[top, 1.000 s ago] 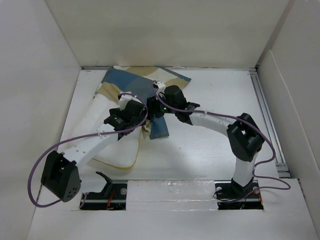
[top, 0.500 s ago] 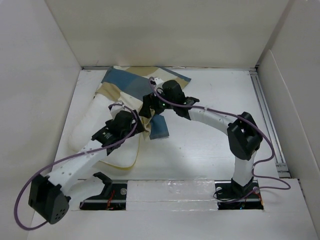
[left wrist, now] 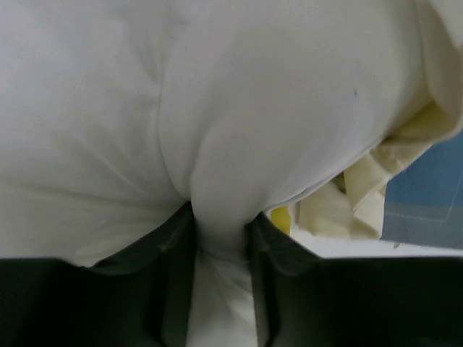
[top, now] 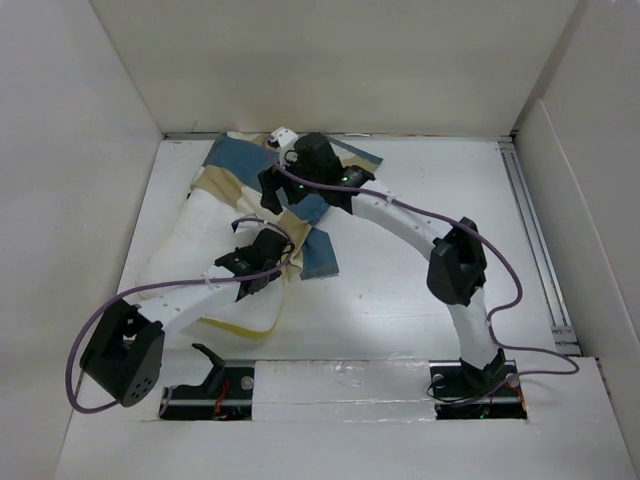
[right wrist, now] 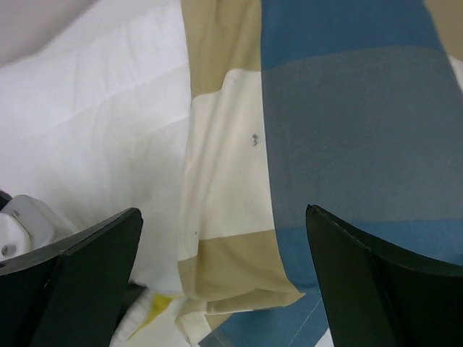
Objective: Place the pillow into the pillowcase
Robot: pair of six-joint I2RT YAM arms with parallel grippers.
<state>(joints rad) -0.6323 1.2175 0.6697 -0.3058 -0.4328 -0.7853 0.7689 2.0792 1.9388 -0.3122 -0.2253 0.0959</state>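
The white pillow [top: 180, 250] lies at the left of the table, its yellow piped edge showing at the near end. The checked pillowcase [top: 240, 160] is bunched over the pillow's far end and trails toward the middle. My left gripper [top: 266, 260] sits at the pillow's right side; in the left wrist view it [left wrist: 221, 235] is shut on a pinched fold of the pillow [left wrist: 217, 108], with the pillowcase [left wrist: 427, 188] at the right. My right gripper [top: 272, 188] hovers open over the pillowcase [right wrist: 340, 108], with nothing between its jaws [right wrist: 224, 246]; the pillow [right wrist: 94, 130] shows to its left.
White walls enclose the table on three sides. A metal rail [top: 530, 230] runs along the right edge. Bare tabletop [top: 430, 200] lies right of the pillowcase. Both arm bases stand at the near edge, with cables looping along the arms.
The left gripper has closed on a fold of the pillow after shifting along its right side. The right gripper opened wide and moved to the far left over the pillowcase.
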